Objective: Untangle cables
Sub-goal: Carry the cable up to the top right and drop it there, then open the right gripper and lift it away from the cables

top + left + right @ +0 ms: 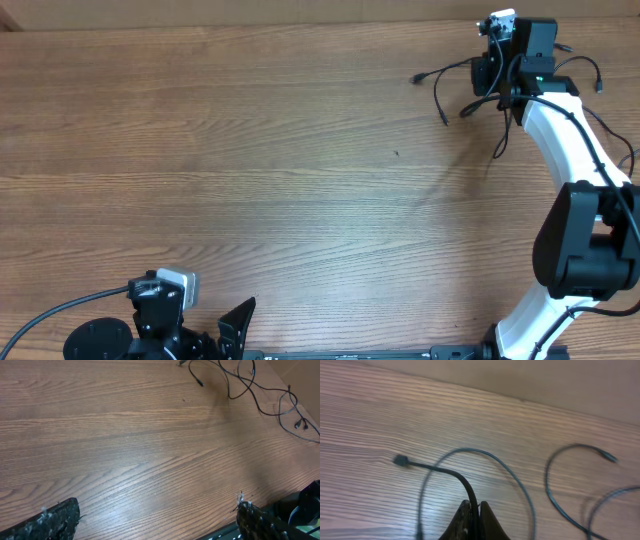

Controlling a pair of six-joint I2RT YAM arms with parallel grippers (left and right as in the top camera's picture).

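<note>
Step in hand: pulling cords apart. Your right gripper (474,516) pinches one cord (451,473) of the cables (470,85), at the table's (250,150) far right edge. Your left gripper (155,507) sits spread, well apart. Next, open the right gripper to let that cord go.

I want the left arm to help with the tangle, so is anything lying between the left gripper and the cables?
Nothing visible. Only bare table lies between the open left gripper and the cables near the far right corner, where the right gripper is shut on one cord.
</note>
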